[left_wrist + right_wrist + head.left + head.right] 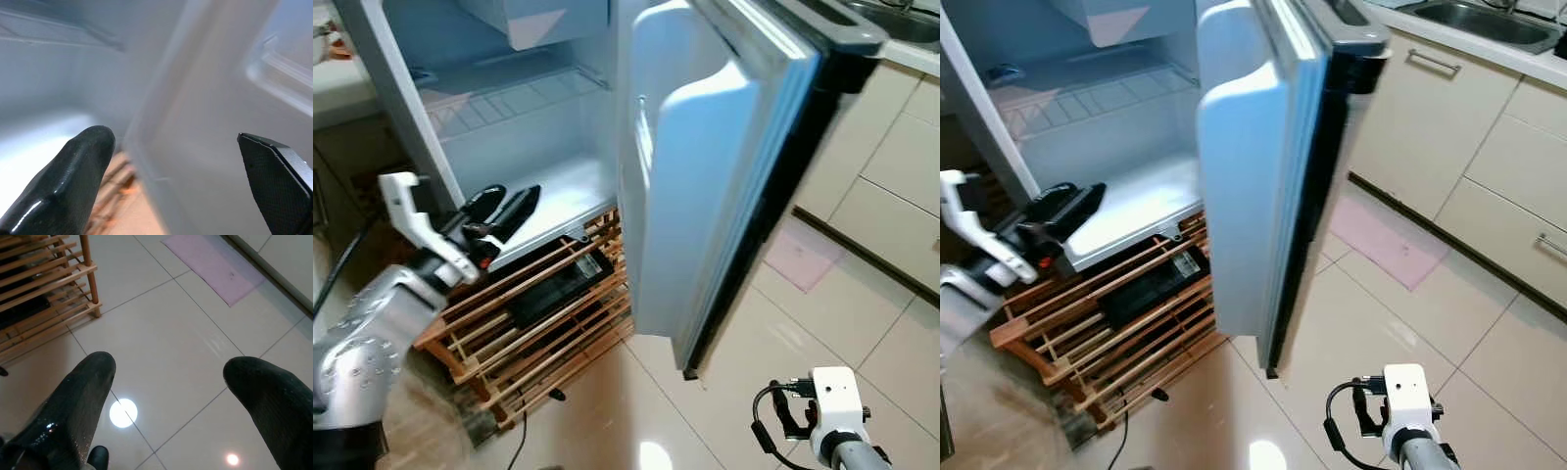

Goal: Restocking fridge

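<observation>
Your left gripper (504,208) hangs spread and empty at the open fridge (524,137); the right gripper (166,396) idles spread over tiles. Reach carelessly and the door (705,166) may swing against your arm.

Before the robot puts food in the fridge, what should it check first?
1. Fridge door open: ok, it stands swung wide.
2. Bottom fridge floor free for items: ok, it looks bare.
3. Left gripper ready: ok, fingers apart at the fridge's lower front edge, holding nothing.
4. Right gripper ready: ok, fingers open above the tiled floor, holding nothing.
5. Something to restock is at hand: not ok, neither gripper holds any food.
6. Wire shelf free: ok, it looks nearly bare.
</observation>
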Robot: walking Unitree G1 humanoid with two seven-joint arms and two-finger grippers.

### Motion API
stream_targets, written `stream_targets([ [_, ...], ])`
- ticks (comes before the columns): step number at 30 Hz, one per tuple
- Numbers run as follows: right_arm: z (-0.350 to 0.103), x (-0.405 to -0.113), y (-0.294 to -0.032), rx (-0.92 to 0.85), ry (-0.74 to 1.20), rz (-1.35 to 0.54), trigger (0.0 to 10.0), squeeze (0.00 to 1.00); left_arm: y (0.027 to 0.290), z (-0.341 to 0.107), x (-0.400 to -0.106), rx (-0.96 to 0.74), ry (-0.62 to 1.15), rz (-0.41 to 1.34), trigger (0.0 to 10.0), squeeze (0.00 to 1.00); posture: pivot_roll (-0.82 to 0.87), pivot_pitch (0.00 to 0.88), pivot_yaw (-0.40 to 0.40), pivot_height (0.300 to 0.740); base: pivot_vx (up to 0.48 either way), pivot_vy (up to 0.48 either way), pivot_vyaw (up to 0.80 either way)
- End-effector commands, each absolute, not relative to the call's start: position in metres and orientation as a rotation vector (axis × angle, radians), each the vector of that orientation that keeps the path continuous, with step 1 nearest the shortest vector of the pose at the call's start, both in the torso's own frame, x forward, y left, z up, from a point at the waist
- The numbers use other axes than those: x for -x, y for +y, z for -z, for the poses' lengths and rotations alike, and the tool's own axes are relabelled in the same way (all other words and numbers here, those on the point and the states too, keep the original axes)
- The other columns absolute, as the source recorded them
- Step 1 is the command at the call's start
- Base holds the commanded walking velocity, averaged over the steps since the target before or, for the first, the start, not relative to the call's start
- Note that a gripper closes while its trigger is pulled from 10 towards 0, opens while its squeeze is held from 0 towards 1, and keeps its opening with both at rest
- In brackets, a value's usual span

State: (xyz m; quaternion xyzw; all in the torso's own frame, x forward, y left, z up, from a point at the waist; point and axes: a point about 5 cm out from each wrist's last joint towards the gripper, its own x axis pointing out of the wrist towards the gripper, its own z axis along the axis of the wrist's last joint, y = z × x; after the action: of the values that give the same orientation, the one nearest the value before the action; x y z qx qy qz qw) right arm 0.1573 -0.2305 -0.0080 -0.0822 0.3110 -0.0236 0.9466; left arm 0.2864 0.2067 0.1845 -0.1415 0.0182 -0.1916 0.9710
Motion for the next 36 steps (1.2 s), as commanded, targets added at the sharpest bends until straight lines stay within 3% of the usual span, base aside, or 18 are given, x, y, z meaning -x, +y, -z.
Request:
stream_targets([
  [1, 0.004, -0.159, -0.232, 0.17, 0.618, 0.054, 10.0, 0.0, 0.205, -0.18, -0.292, 0.183, 0.06, 0.33, 10.0, 0.0, -0.04, 0.007, 0.013, 0.74, 0.0, 0.0, 0.0],
  [3, 0.004, -0.158, -0.232, 0.169, 0.619, 0.057, 10.0, 0.0, 0.2, -0.179, -0.294, 0.128, 0.071, 0.332, 10.0, 0.0, -0.04, 0.007, 0.013, 0.74, 0.0, 0.0, 0.0],
  [4, 0.004, -0.157, -0.232, 0.172, 0.625, 0.062, 10.0, 0.0, 0.193, -0.176, -0.3, 0.001, 0.088, 0.275, 10.0, 0.0, -0.04, 0.011, 0.018, 0.74, 0.0, 0.0, 0.0],
  [8, 0.001, -0.159, -0.231, 0.185, 0.599, 0.064, 10.0, 0.0, 0.188, -0.171, -0.303, -0.117, 0.087, 0.228, 10.0, 0.0, -0.05, 0.017, 0.018, 0.74, 0.0, 0.0, 0.0],
  [13, -0.025, -0.178, -0.218, 0.074, 0.354, -0.003, 10.0, 0.0, 0.183, -0.172, -0.3, -0.098, 0.018, 0.216, 10.0, 0.0, -0.05, 0.024, 0.017, 0.74, 0.0, 0.0, 0.0],
  [17, -0.039, -0.185, -0.214, 0.074, 0.278, -0.05, 10.0, 0.0, 0.185, -0.169, -0.294, -0.109, 0.007, 0.215, 10.0, 0.0, -0.05, 0.024, 0.009, 0.74, 0.0, 0.0, 0.0],
  [25, -0.041, -0.196, -0.232, 0.17, 0.314, 0.037, 10.0, 0.0, 0.193, -0.162, -0.29, -0.162, 0.04, 0.177, 10.0, 0.0, -0.04, 0.025, -0.015, 0.74, 0.0, 0.0, 0.0],
  [31, -0.025, -0.186, -0.249, 0.185, 0.439, 0.156, 10.0, 0.0, 0.191, -0.162, -0.294, -0.191, 0.059, 0.154, 10.0, 0.0, -0.04, 0.025, -0.016, 0.74, 0.0, 0.0, 0.0],
  [34, -0.009, -0.169, -0.259, 0.192, 0.56, 0.213, 10.0, 0.0, 0.164, -0.177, -0.3, -0.137, 0.013, 0.271, 10.0, 0.0, -0.04, 0.024, -0.015, 0.74, 0.0, 0.0, 0.0],
  [36, -0.001, -0.159, -0.26, 0.203, 0.607, 0.214, 10.0, 0.0, 0.126, -0.202, -0.288, -0.012, -0.114, 0.559, 10.0, 0.0, -0.05, 0.023, -0.014, 0.74, 0.0, 0.0, 0.0],
])
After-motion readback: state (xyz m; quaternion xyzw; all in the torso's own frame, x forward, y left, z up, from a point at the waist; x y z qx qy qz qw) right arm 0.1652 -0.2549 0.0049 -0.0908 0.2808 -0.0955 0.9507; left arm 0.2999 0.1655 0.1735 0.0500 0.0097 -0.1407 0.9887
